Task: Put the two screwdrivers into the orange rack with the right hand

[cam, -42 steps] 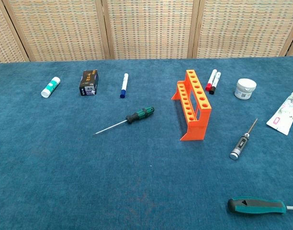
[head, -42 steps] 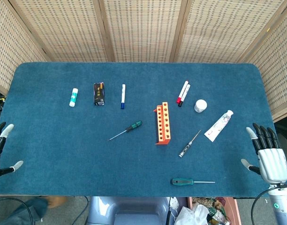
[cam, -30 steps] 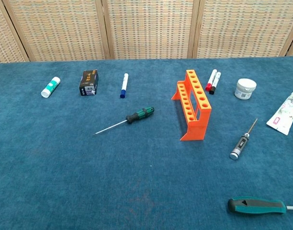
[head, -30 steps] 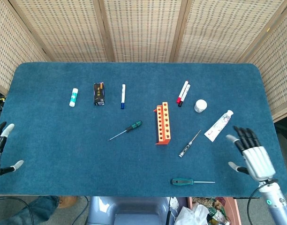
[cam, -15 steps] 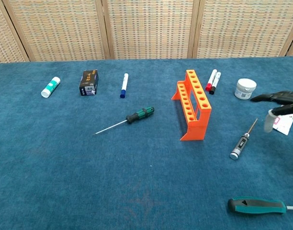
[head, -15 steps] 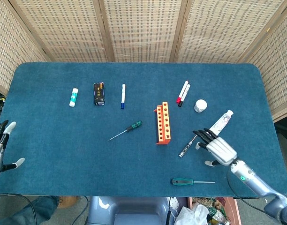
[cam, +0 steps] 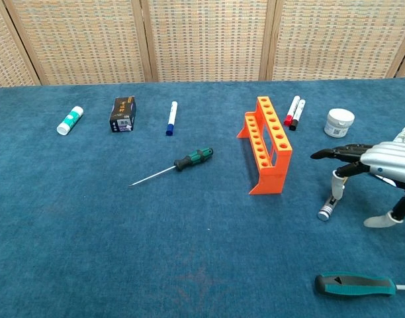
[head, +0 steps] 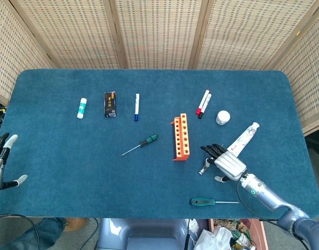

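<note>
At four o'clock of the empty orange rack (head: 181, 137), our open right robot hand (head: 224, 163) hovers over the ungrasped precision screwdriver (cam: 329, 204); the green-handled screwdrivers (head: 141, 144) lie on the table (head: 60, 156).

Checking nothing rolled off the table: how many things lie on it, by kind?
Screwdrivers: 3
Markers: 3
Orange rack: 1
Glue stick: 1
Black box: 1
White jar: 1
Tube: 1
Total: 11
</note>
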